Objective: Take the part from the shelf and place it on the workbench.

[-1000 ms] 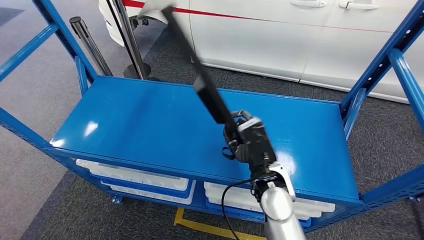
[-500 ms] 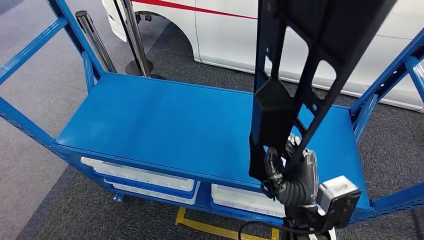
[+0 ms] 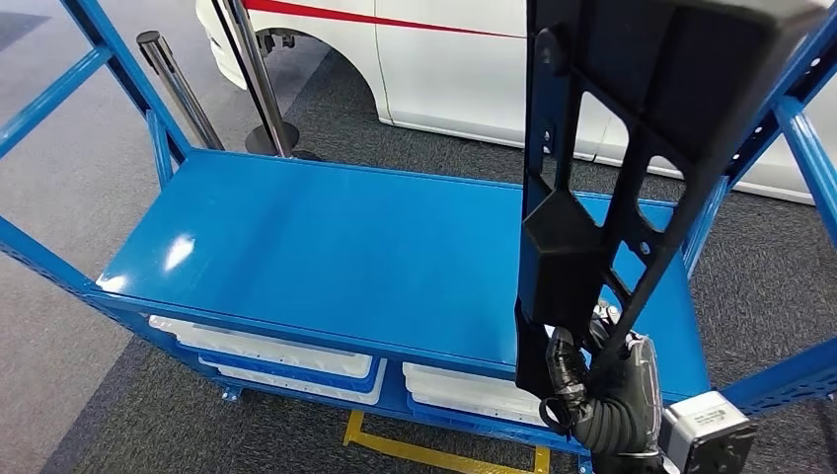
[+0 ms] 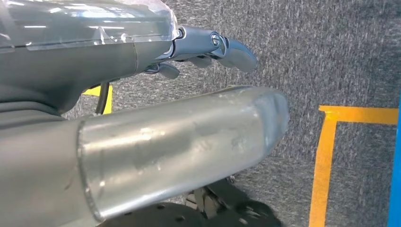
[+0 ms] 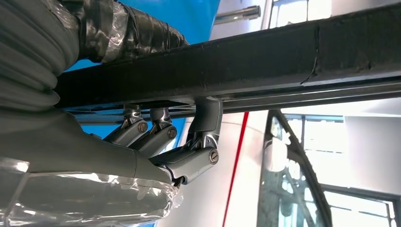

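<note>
Nearest, the right hand [image 3: 602, 390] grips the lower end of the long black perforated part [image 3: 592, 197], which stands upright above the blue shelf [image 3: 326, 247]; it looks stiff, light but top-heavy, so a grip nearer mid-length seems safer; the left hand [image 4: 208, 47] hangs over carpet, fingers apart, holding nothing.

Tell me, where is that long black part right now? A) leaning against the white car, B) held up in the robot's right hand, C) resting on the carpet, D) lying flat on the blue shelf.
B: the black part stands lifted above the blue shelf, its lower end gripped by the right hand, whose fingers wrap its bar in the right wrist view.
</note>
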Tool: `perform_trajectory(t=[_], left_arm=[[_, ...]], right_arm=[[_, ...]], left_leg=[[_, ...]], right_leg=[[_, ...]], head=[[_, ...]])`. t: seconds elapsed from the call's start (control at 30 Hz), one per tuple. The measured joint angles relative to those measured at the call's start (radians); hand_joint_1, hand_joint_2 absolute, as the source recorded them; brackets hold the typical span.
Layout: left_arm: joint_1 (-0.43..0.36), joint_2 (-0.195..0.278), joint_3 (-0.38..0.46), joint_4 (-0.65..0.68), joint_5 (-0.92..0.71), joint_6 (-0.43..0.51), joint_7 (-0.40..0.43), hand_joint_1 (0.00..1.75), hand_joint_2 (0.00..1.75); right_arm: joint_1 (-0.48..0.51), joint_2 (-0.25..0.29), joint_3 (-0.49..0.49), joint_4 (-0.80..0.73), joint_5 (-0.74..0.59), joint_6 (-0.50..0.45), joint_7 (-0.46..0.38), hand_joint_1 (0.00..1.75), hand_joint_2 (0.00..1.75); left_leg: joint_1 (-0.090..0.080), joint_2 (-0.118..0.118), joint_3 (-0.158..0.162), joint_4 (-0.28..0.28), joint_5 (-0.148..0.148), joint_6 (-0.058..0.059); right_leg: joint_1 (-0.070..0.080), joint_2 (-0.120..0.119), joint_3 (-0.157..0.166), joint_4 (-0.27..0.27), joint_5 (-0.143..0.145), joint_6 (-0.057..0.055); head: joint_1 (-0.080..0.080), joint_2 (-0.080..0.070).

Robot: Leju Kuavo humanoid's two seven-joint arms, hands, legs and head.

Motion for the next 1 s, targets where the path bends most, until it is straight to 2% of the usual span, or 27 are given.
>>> perform_trajectory(t=[0.07,0.1,0.17,0.23,0.43,0.47,0.5,0.57,0.6,0.63,0.7,0.8,0.83,0.87,0.9,0.93,0.97,1.0], left_arm=[[0.0,-0.012,0.003,-0.025,-0.004,-0.012,0.004,0.0,0.0],[0.001,-0.019,0.004,-0.036,-0.005,-0.016,0.006,0.0,0.0],[0.003,-0.03,0.007,-0.053,-0.005,-0.021,0.009,0.0,0.0],[0.005,-0.035,0.008,-0.063,-0.006,-0.024,0.01,0.0,0.0],[0.005,-0.04,0.009,-0.065,-0.006,-0.026,0.01,0.0,0.0],[0.005,-0.041,0.009,-0.067,-0.007,-0.027,0.01,0.0,0.0],[0.004,-0.044,0.009,-0.071,-0.008,-0.029,0.01,0.0,0.0],[0.003,-0.049,0.011,-0.084,-0.012,-0.037,0.01,0.0,0.0],[0.002,-0.053,0.013,-0.092,-0.014,-0.041,0.01,0.0,0.0],[0.002,-0.056,0.015,-0.098,-0.017,-0.045,0.01,0.0,0.0],[0.001,-0.059,0.021,-0.106,-0.02,-0.048,0.01,0.0,0.0],[0.0,-0.059,0.03,-0.109,-0.021,-0.048,0.01,0.0,0.0],[0.001,-0.059,0.033,-0.109,-0.021,-0.048,0.011,0.0,0.0],[0.002,-0.059,0.035,-0.109,-0.021,-0.048,0.011,0.0,0.0],[0.002,-0.059,0.037,-0.109,-0.021,-0.048,0.011,0.0,0.0],[0.003,-0.059,0.038,-0.109,-0.021,-0.048,0.011,0.0,0.0],[0.002,-0.059,0.038,-0.109,-0.021,-0.048,0.011,0.0,0.0],[0.001,-0.059,0.039,-0.109,-0.021,-0.048,0.011,0.0,0.0]], right_arm=[[0.005,0.003,-0.01,-0.019,-0.015,0.021,-0.008,1.75,1.75],[0.007,0.003,-0.014,-0.026,-0.021,0.026,-0.013,1.75,1.75],[0.009,0.004,-0.02,-0.034,-0.027,0.031,-0.022,1.75,1.75],[0.011,0.005,-0.023,-0.037,-0.029,0.032,-0.026,1.75,1.75],[0.011,0.005,-0.024,-0.038,-0.03,0.032,-0.028,1.75,1.75],[0.012,0.005,-0.025,-0.039,-0.031,0.032,-0.029,1.75,1.75],[0.013,0.005,-0.026,-0.041,-0.034,0.032,-0.032,1.75,1.75],[0.014,0.004,-0.029,-0.041,-0.055,0.021,-0.056,1.75,1.75],[0.013,0.003,-0.03,-0.038,-0.07,0.008,-0.075,1.75,1.75],[0.01,0.001,-0.03,-0.034,-0.084,-0.008,-0.095,1.75,1.75],[0.003,-0.006,-0.028,-0.026,-0.103,-0.034,-0.119,1.75,1.75],[-0.006,-0.021,-0.029,-0.02,-0.127,-0.052,-0.128,1.75,1.75],[-0.006,-0.024,-0.031,-0.019,-0.133,-0.055,-0.128,1.75,1.75],[-0.004,-0.026,-0.032,-0.018,-0.136,-0.055,-0.128,1.75,1.75],[-0.002,-0.029,-0.033,-0.018,-0.138,-0.055,-0.129,1.75,1.75],[0.0,-0.031,-0.034,-0.017,-0.14,-0.054,-0.129,1.75,1.75],[0.001,-0.034,-0.034,-0.017,-0.141,-0.054,-0.13,1.75,1.75],[0.002,-0.036,-0.034,-0.017,-0.141,-0.053,-0.13,1.75,1.75]], left_leg=[[-0.006,-0.001,0.054,-0.109,0.04,0.011],[-0.009,-0.001,0.062,-0.13,0.045,0.016],[-0.01,-0.001,0.059,-0.137,0.053,0.024],[-0.008,-0.001,0.055,-0.146,0.063,0.032],[-0.001,0.001,0.055,-0.153,0.071,0.036],[0.001,0.003,0.056,-0.155,0.074,0.038],[0.001,0.005,0.053,-0.156,0.079,0.043],[-0.002,0.008,0.03,-0.154,0.097,0.049],[-0.002,0.009,0.007,-0.146,0.109,0.048],[-0.004,0.009,-0.015,-0.136,0.12,0.042],[-0.006,0.008,-0.043,-0.118,0.137,0.028],[-0.005,0.005,-0.05,-0.114,0.15,0.01],[-0.003,0.003,-0.057,-0.104,0.135,0.004],[-0.002,0.002,-0.066,-0.079,0.1,-0.001],[-0.001,0.001,-0.078,-0.038,0.052,-0.005],[-0.001,0.001,-0.091,0.017,-0.002,-0.009],[-0.001,0.001,-0.101,0.077,-0.043,-0.011],[-0.001,0.001,-0.102,0.123,-0.061,-0.011]], right_leg=[[0.002,0.001,-0.002,0.002,0.003,0.006],[0.003,0.0,-0.004,0.002,0.006,0.011],[0.003,0.001,-0.004,-0.002,0.013,0.025],[0.005,0.002,-0.003,-0.005,0.019,0.034],[0.006,0.001,-0.005,-0.001,0.015,0.037],[0.005,0.001,-0.007,0.004,0.006,0.038],[0.004,0.002,-0.015,0.025,-0.02,0.041],[-0.001,0.002,-0.033,0.115,-0.095,0.048],[-0.006,0.002,-0.003,0.114,-0.112,0.052],[-0.009,0.002,0.036,0.09,-0.115,0.053],[-0.009,0.003,0.111,-0.006,-0.087,0.047],[-0.006,0.003,0.095,-0.01,-0.074,0.026],[-0.007,0.001,0.086,-0.011,-0.065,0.017],[-0.008,-0.001,0.076,-0.012,-0.055,0.008],[-0.008,-0.002,0.065,-0.013,-0.045,0.002],[-0.007,-0.003,0.052,-0.012,-0.035,-0.002],[-0.005,-0.003,0.038,-0.011,-0.024,-0.003],[-0.003,-0.004,0.022,-0.01,-0.013,-0.004]], head=[[0.0,0.0],[0.0,0.0],[0.0,0.0],[0.001,0.0],[0.001,0.0],[0.001,0.0],[0.002,0.0],[0.002,0.0],[0.003,0.0],[0.002,0.0],[0.002,0.0],[0.001,0.0],[0.001,0.0],[0.001,0.0],[0.0,0.0],[0.0,0.0],[0.0,0.0],[0.0,0.0]])
